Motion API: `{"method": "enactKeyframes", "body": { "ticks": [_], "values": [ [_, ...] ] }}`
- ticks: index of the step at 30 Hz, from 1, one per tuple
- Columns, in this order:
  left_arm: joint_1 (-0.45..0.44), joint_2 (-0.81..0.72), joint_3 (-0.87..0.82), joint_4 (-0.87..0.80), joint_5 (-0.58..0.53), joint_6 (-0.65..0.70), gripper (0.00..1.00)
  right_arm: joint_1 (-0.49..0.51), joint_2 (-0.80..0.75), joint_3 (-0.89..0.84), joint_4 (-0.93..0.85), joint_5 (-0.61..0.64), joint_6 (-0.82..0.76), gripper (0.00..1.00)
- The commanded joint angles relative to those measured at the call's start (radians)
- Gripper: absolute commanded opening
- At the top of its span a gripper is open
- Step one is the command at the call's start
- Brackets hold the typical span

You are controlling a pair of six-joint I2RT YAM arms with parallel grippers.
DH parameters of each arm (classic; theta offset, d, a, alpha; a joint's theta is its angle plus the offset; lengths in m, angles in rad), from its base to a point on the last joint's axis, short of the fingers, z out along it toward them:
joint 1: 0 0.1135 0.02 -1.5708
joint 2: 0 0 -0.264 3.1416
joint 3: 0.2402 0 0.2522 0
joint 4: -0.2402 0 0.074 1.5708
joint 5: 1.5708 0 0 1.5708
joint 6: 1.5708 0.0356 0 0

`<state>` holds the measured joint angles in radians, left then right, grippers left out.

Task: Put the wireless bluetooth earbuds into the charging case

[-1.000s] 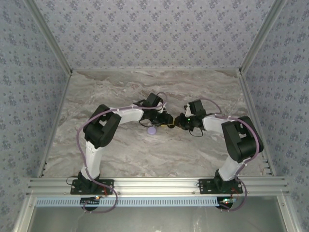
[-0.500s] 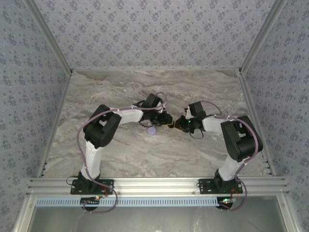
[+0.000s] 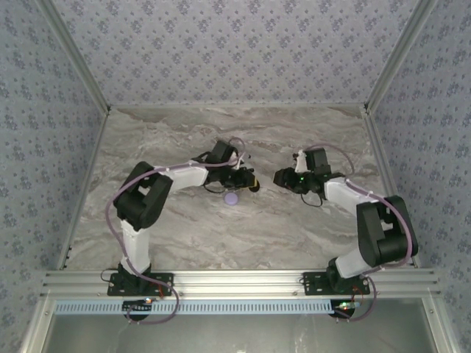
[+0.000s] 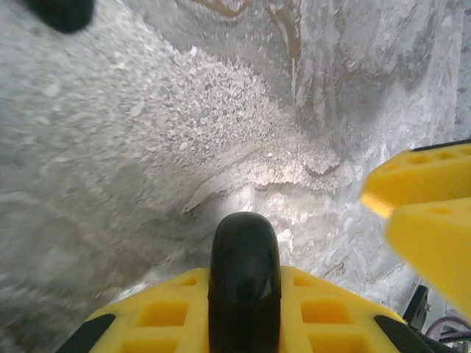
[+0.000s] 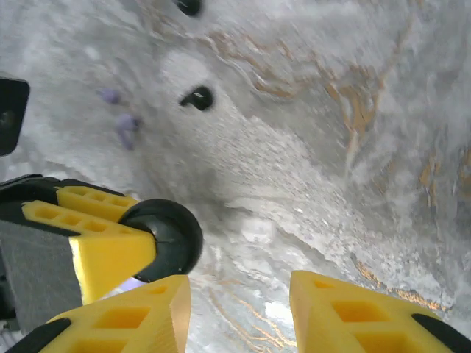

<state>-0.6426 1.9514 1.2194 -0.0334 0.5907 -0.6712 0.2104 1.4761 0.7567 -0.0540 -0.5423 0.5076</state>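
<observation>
The lavender charging case (image 3: 232,197) lies on the marble table just in front of my left gripper (image 3: 252,184). That gripper is shut on a black round disc (image 4: 244,268), held edge-on between its yellow fingers (image 4: 165,312). The same disc (image 5: 168,237) shows in the right wrist view, clamped at the left. My right gripper (image 5: 239,301) stands open and empty, apart from the disc, right of it (image 3: 280,176). Two tiny black earbuds lie loose on the table, one (image 5: 197,97) beyond the disc and the other (image 5: 189,6) at the top edge.
The marble table (image 3: 309,140) is ringed by patterned walls and an aluminium frame. Small blurred lavender specks (image 5: 126,123) lie near the closer earbud. A dark blurred shape (image 4: 62,11) sits at the top left of the left wrist view.
My right gripper has opened, let go of the black disc and drawn back to the right. The left gripper has closed on the disc and shifted slightly left with it.
</observation>
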Motion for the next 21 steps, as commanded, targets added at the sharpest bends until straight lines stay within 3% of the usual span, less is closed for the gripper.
{"method": "enactKeyframes", "body": {
  "ticks": [1,8,12,21],
  "values": [
    [0.034,-0.122,-0.024,0.114,0.064,0.029,0.21,-0.031,-0.050,0.047,-0.010,-0.169,-0.105,0.46],
    [0.075,-0.251,-0.085,0.248,0.161,0.022,0.20,-0.037,-0.076,0.154,0.041,-0.383,-0.134,0.50],
    [0.082,-0.311,-0.121,0.320,0.202,0.022,0.20,-0.025,-0.071,0.203,0.058,-0.450,-0.129,0.55],
    [0.081,-0.390,-0.173,0.460,0.260,-0.014,0.20,0.015,-0.058,0.253,0.124,-0.569,-0.112,0.55]
  ]
}}
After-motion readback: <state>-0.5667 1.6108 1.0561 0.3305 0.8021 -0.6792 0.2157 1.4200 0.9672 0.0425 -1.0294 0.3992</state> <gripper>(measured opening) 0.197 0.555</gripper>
